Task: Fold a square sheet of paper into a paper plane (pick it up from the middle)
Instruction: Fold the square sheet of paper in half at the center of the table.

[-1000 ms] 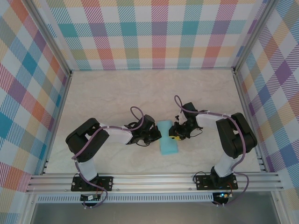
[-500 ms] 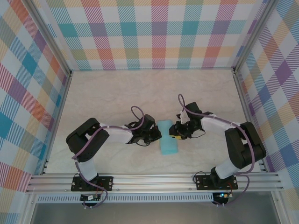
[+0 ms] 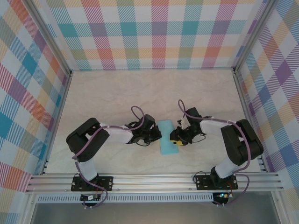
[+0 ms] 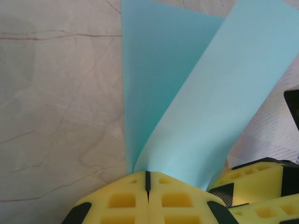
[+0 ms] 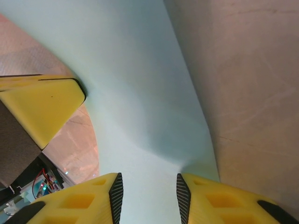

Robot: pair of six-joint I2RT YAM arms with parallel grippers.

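The square sheet of paper (image 3: 167, 136), light blue, lies folded into a narrow rectangle on the table between both grippers. My left gripper (image 3: 156, 135) sits at its left edge. In the left wrist view that gripper (image 4: 148, 173) is shut, and a layer of the paper (image 4: 187, 93) rises curved from its yellow fingers. My right gripper (image 3: 176, 139) is at the paper's right edge. In the right wrist view it (image 5: 147, 189) is open, with the paper (image 5: 135, 84) spread below and between its fingers (image 5: 110, 198). No dart-shaped paper plane is in view.
A pale marble-patterned table (image 3: 107, 98) lies inside an aluminium frame with plaid walls. The left gripper's yellow finger (image 5: 42, 107) shows close by in the right wrist view, and the right gripper's finger (image 4: 254, 182) in the left wrist view. Free table lies behind the paper.
My right gripper has shifted toward the near side along the paper's right edge. The left arm and the paper have stayed where they were.
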